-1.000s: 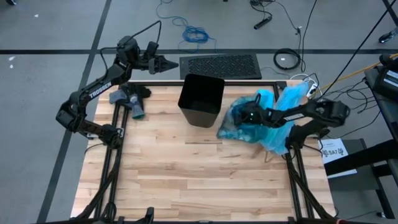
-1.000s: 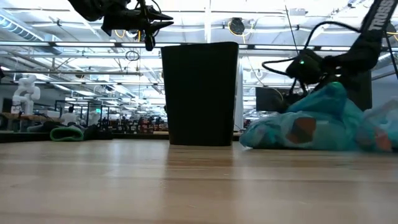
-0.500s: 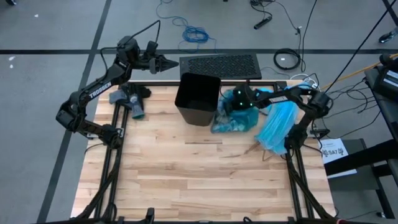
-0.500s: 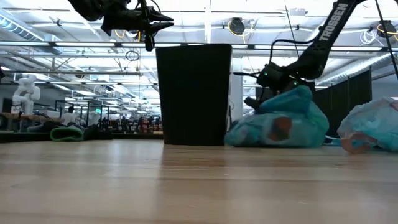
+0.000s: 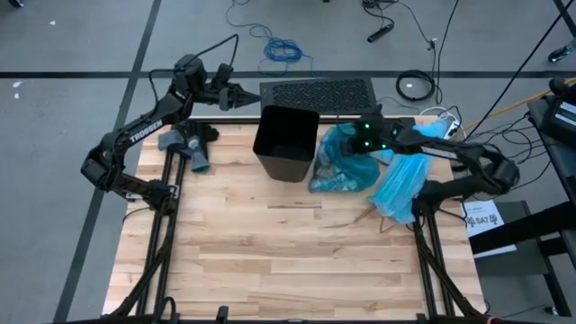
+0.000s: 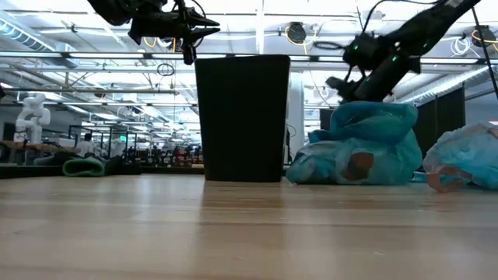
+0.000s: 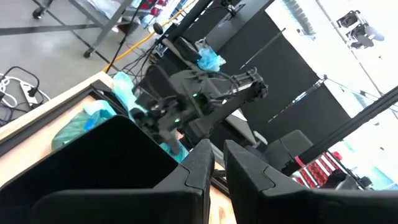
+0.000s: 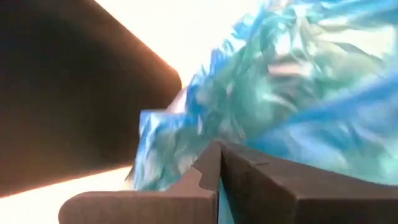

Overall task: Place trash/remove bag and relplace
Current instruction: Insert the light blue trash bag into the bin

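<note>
The right gripper (image 5: 362, 144), fingers pressed together on the top folds of the bag (image 5: 340, 166), holds it just beside the black bin (image 5: 288, 142), at the bin's three o'clock. The left gripper (image 5: 255, 93) hangs at the bin's eleven o'clock, nearly closed and empty. To finish well, the filled bag should probably be carried clear without nudging the bin or tearing; "TROSSEN" reads along the left arm (image 5: 144, 126).
</note>
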